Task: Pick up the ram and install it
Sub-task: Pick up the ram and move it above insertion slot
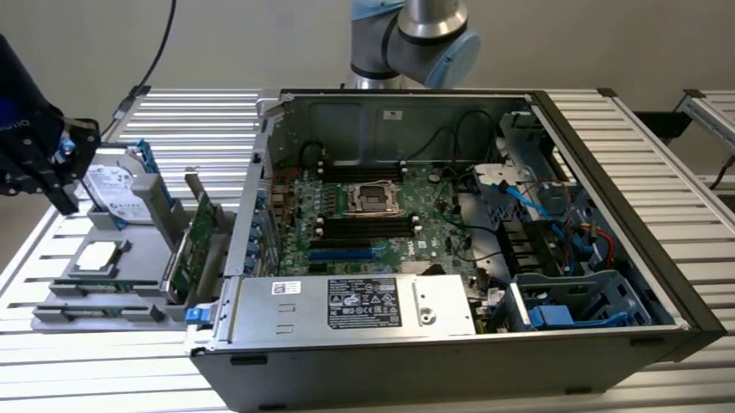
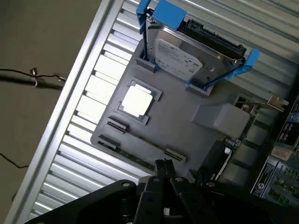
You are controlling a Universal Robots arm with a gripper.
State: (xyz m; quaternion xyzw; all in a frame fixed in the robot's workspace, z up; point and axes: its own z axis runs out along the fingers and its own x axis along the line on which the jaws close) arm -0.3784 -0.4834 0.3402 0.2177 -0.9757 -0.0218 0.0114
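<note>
My claw [image 2: 164, 164] is hanging clenched and empty just above the ram [image 2: 132, 156]. The ram is sitting on edge in the outer slot of the grey tray [image 2: 187, 135], its long axis running along that rim. I am judging it light, stiff and fragile, best pinched across its flat faces at mid-length.

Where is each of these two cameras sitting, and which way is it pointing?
Exterior view: off the arm, high up, looking down into the open computer case; the arm and gripper show.
Wrist view: on the wrist, looking down at the gray tray holding the ram; the gripper shows.
Shared: the tray, its hard drive, the gripper.
</note>
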